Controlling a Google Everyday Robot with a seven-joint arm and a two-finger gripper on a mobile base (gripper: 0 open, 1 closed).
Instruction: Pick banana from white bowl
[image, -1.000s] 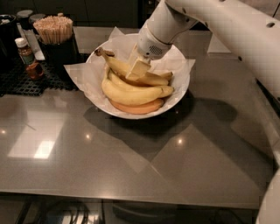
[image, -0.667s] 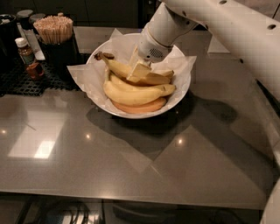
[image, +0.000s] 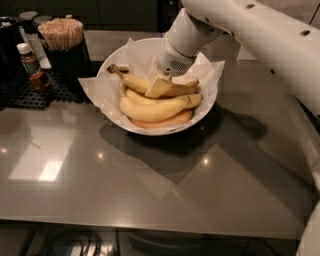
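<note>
Several bananas lie stacked in the white bowl, and the gripper sits low on the top banana, partway along it from the stem. I cannot tell from my view whether the claw is clamped on the fruit or only resting against it.

My main worry is a shallow hold. The peel is smooth and curved, so if the grip sits high on that curve, the banana may roll out as I lift. The stem end may also be joined to its neighbours. I cannot see that, and if it is, a lift would drag the whole bunch up with it. The crinkled paper liner is loose and could catch and ride up too. A light bowl may tip or slide if I pull sideways rather than straight up.

For room, the arm comes in from the right and above, so straight up looks free. To the left, the dark cup of wooden sticks stands near the bowl's rim, with a small bottle beyond it on the black mat. I would keep away from that side. The grey table in front of the bowl, toward the near edge, gives the widest open space for carrying the fruit clear
</note>
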